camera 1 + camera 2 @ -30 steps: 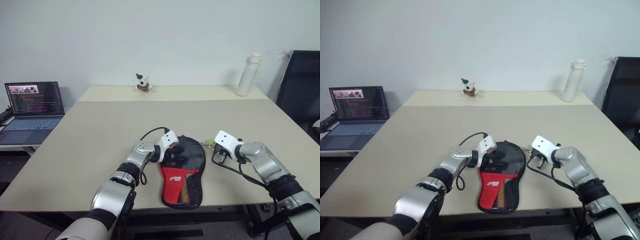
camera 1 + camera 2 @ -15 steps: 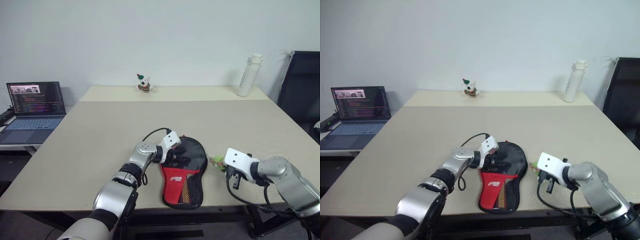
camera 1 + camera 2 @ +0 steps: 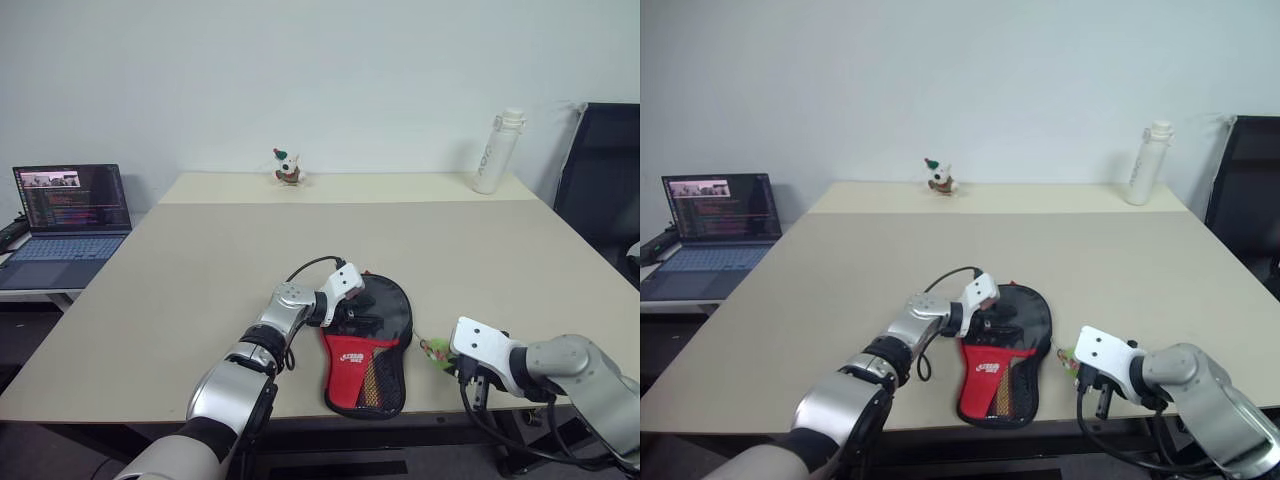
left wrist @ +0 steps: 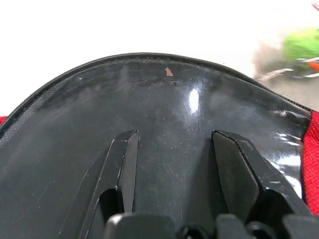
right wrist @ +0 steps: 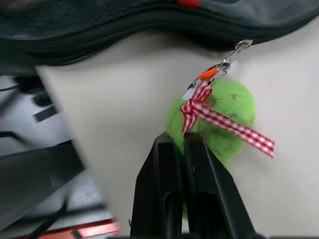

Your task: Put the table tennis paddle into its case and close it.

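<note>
**Apparently zip pull in progress — L pins case, R has the tag**

Case (image 3: 368,345) lies flat on the tabletop (image 3: 200,260) near the front edge, between the two arms. Its long axis runs roughly front-to-back: round head end away from the robot, narrow red handle end w/ mesh pocket toward the front edge, tilted slightly. Paddle itself can't be told apart from the glossy black top; prob. inside already, judging by the flat, filled shape.

Left gripper (image 3: 352,302) sits on the head end of the case, fingers (image 4: 124,164) spread and resting flat on the shiny black surface, nothing between them. Likely reason: hold the case down so it doesn't slide while the zip is worked.

Right gripper (image 5: 183,149) is off the case's right side, close to the tabletop's front edge, fingers pressed together right at the green fuzzy tag (image 5: 219,119). Tag carries a red-check ribbon and clips to the zip slider on the case rim. Whether fuzz is really pinched or just touched is hard to say. Using the tag as a handle makes sense, since the slider is tiny.

Zip state unclear from here.
</note>
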You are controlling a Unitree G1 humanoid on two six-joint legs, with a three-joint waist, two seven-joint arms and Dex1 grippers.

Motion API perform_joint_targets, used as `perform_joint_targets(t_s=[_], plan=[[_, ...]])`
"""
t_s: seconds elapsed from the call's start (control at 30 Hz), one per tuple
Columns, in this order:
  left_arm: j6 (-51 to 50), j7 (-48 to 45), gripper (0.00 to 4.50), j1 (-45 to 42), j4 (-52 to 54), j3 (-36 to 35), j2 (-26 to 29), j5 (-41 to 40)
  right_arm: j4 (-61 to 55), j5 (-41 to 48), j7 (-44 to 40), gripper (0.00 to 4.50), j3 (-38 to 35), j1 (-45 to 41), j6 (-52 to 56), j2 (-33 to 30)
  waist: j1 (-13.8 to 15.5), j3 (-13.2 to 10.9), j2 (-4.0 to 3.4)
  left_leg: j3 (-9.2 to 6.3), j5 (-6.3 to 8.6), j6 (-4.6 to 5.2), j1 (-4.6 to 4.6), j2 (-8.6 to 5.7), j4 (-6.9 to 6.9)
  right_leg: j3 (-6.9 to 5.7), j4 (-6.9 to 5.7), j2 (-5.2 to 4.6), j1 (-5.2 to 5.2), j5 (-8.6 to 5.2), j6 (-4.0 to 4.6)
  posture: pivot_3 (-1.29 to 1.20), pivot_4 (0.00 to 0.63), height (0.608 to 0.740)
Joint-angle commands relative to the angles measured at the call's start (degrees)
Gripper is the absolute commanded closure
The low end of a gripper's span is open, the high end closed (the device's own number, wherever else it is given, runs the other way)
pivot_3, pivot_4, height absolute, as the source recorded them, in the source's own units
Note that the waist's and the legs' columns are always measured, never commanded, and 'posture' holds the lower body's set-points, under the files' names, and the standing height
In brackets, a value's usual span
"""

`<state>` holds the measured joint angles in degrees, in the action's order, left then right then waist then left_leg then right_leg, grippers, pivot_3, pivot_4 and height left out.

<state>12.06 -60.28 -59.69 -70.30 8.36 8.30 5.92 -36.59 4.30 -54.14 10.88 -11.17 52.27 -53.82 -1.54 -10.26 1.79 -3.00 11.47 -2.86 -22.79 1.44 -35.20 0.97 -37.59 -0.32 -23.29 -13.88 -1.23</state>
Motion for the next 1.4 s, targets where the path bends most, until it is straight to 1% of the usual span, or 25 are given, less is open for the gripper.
perform_joint_targets(t_s=[0.03,0.23,0.53,0.7,0.87,0.93,1.03,1.13,1.2,1.3,1.4], plan=[[-1.0,1.1,1.94,1.6,-2.6,2.2,-0.3,3.0,-6.0,3.7,-2.2,4.47,-1.6,2.3,1.2,-2.3,0.0,0.0,0.01,0.0,0.0,0.0,0.0,0.0,0.0,0.0,0.01,0.0,0.0,0.0,0.0,0.0,0.15,0.74],[-1.0,2.6,1.94,1.7,-2.7,2.5,-0.8,3.3,-10.3,7.3,-1.3,4.47,1.1,2.9,3.3,-1.7,0.1,0.1,0.04,-0.03,0.0,-0.01,0.01,-0.01,0.0,-0.03,0.11,-0.03,0.08,0.0,-0.01,0.0,0.15,0.74],[-1.2,3.9,1.94,1.7,-2.8,2.5,-1.6,3.5,-13.6,14.1,-6.2,4.47,3.9,4.8,1.8,-5.0,0.2,0.1,0.07,-0.04,0.03,-0.04,-0.04,0.0,0.02,-0.06,0.37,-0.03,0.14,0.04,-0.07,0.0,0.15,0.74],[-1.3,4.7,1.94,1.8,-2.9,2.6,-2.4,3.9,-16.6,18.9,-7.4,4.47,4.0,5.2,3.6,-5.3,0.1,0.2,0.12,-0.03,0.03,-0.04,-0.02,-0.01,0.0,-0.04,0.39,-0.04,0.18,0.07,-0.11,0.0,0.15,0.74],[-1.3,5.5,1.94,1.7,-2.9,2.6,-2.9,4.2,-19.0,23.3,-5.7,4.47,3.7,4.5,6.4,-4.2,0.1,0.3,0.18,-0.03,0.03,-0.04,-0.03,0.0,0.01,-0.06,0.42,-0.04,0.18,0.07,-0.11,0.0,0.15,0.74],[-1.3,5.6,1.94,1.7,-2.9,2.5,-2.9,4.2,-18.0,22.4,-3.8,4.47,4.0,3.4,6.7,-3.9,0.1,0.3,0.21,-0.03,0.03,-0.05,-0.03,-0.01,0.01,-0.06,0.43,-0.05,0.18,0.07,-0.12,0.0,0.15,0.74],[-1.1,5.7,1.94,1.6,-2.8,2.4,-2.6,4.2,-16.8,23.5,-3.2,4.47,3.1,1.8,7.2,-4.0,0.1,0.3,0.21,-0.03,0.03,-0.05,-0.02,0.0,0.01,-0.06,0.43,-0.05,0.18,0.08,-0.13,0.0,0.15,0.74],[-1.0,6.0,1.94,1.6,-2.8,2.2,-2.3,4.1,-15.9,25.7,-2.4,3.78,0.0,0.0,8.9,-3.8,0.1,0.3,0.21,-0.03,0.03,-0.05,-0.02,0.0,0.01,-0.05,0.42,-0.05,0.18,0.08,-0.13,0.0,0.15,0.74],[-1.0,6.2,1.94,1.7,-2.8,2.1,-2.1,4.0,-15.0,27.5,-2.1,3.14,-3.5,-0.9,10.0,-4.3,0.1,0.3,0.22,-0.03,0.03,-0.05,-0.02,0.0,0.0,-0.06,0.42,-0.05,0.19,0.09,-0.14,0.0,0.15,0.74],[-0.8,6.0,1.94,2.0,-2.4,1.7,-1.9,3.5,-14.3,32.4,-1.8,2.1,-11.7,-1.2,13.1,-4.3,0.1,0.3,0.22,-0.02,0.03,-0.05,-0.01,0.0,-0.01,-0.04,0.42,-0.05,0.19,0.13,-0.2,0.0,0.15,0.74],[-0.4,6.0,1.94,2.2,-1.7,1.0,-1.4,2.7,-14.2,37.4,-0.7,2.1,-19.8,-0.5,16.3,-3.6,0.1,0.3,0.23,-0.02,0.03,-0.05,-0.01,0.01,0.0,-0.04,0.43,-0.05,0.2,0.13,-0.2,0.0,0.15,0.74]])
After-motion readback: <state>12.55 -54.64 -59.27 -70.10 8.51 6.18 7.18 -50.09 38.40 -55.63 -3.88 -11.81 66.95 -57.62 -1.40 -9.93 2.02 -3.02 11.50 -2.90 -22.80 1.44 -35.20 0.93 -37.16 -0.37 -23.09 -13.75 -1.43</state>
